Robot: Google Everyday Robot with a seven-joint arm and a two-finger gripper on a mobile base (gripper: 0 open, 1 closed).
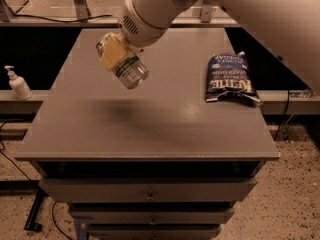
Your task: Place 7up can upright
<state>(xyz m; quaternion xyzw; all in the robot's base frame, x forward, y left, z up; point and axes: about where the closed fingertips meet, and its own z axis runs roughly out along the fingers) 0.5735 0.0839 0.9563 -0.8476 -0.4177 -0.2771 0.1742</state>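
The 7up can [129, 70] is a whitish-silver can with green markings. It is held in the air, tilted, with its shiny end pointing down and to the right. My gripper [116, 55] is shut on the 7up can, its yellowish fingers [111, 53] clamped across the can's upper part. The can hangs well above the left middle of the grey table [150, 124], where its shadow falls. The arm reaches in from the upper right.
A dark blue chip bag [229, 77] lies flat near the table's right edge. A white pump bottle [17, 83] stands on a ledge to the left of the table. Drawers sit below the tabletop at the front.
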